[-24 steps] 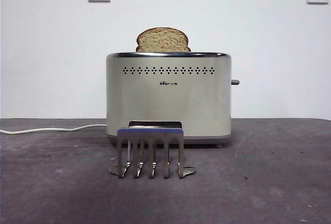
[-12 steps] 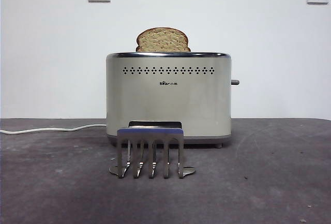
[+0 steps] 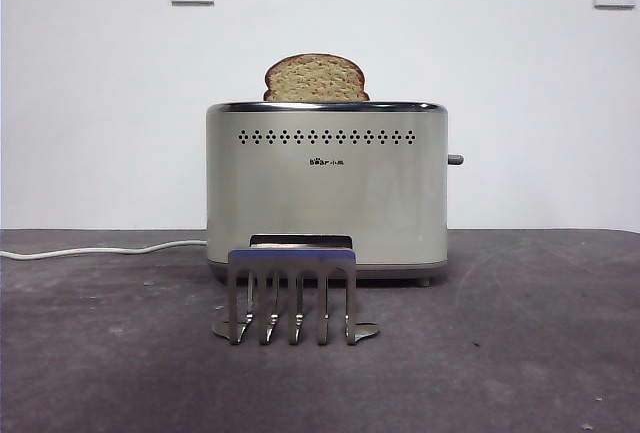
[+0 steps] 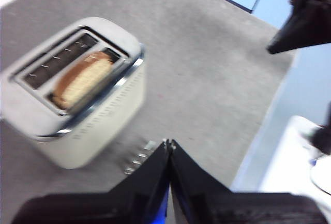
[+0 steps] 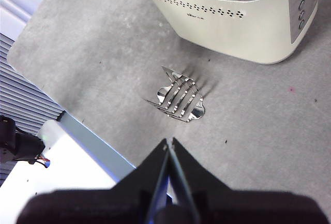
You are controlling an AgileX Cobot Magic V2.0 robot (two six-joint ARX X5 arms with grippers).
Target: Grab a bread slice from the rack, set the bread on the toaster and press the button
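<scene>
Well apart from both closed, empty hands point(image 4: 169, 144) point(image 5: 169, 142), slice of bread point(image 3: 316, 78) upright in toaster point(image 3: 327, 193).

The slice of bread point(image 3: 316, 78) stands in the toaster point(image 3: 327, 188), behind the rack point(image 3: 292, 295).
</scene>
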